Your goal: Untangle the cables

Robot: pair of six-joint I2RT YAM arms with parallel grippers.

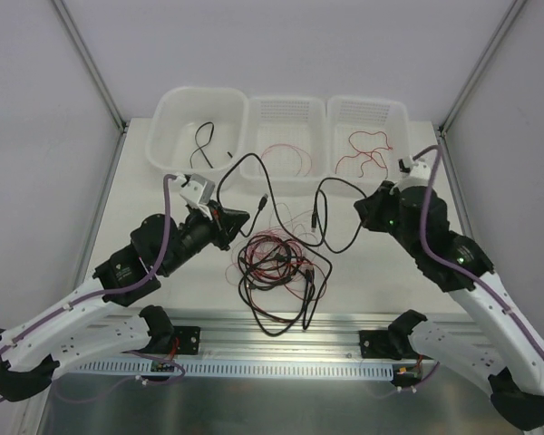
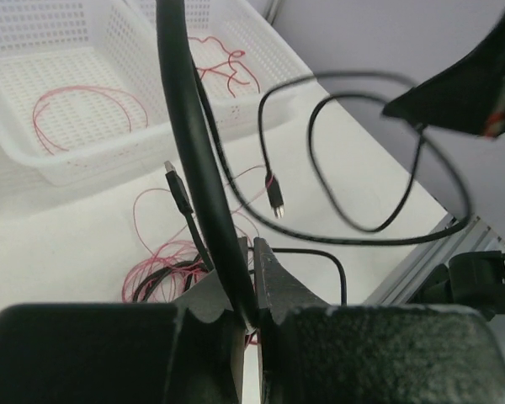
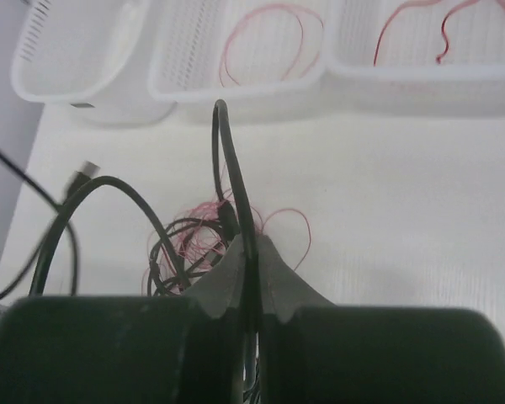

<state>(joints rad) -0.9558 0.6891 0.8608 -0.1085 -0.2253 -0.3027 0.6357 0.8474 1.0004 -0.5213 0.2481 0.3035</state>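
A tangle of black and thin red cables [image 1: 276, 267] lies on the table between the arms. One black cable [image 1: 295, 177] rises out of it and arcs between both grippers. My left gripper [image 1: 243, 218] is shut on this cable; in the left wrist view the thick black strand [image 2: 194, 151] passes between the closed fingertips [image 2: 240, 261]. My right gripper [image 1: 363, 207] is shut on the same kind of black cable [image 3: 227, 151], pinched between its fingers [image 3: 273, 269]. Loose plug ends [image 2: 277, 206] hang over the table. The tangle [image 3: 189, 244] sits just beyond the right jaws.
Three white bins stand at the back: the left bin [image 1: 199, 91] holds a black cable, the middle basket [image 1: 288, 100] a fine red wire, the right basket [image 1: 367, 101] a red cable. An aluminium rail [image 1: 281, 337] runs along the near edge.
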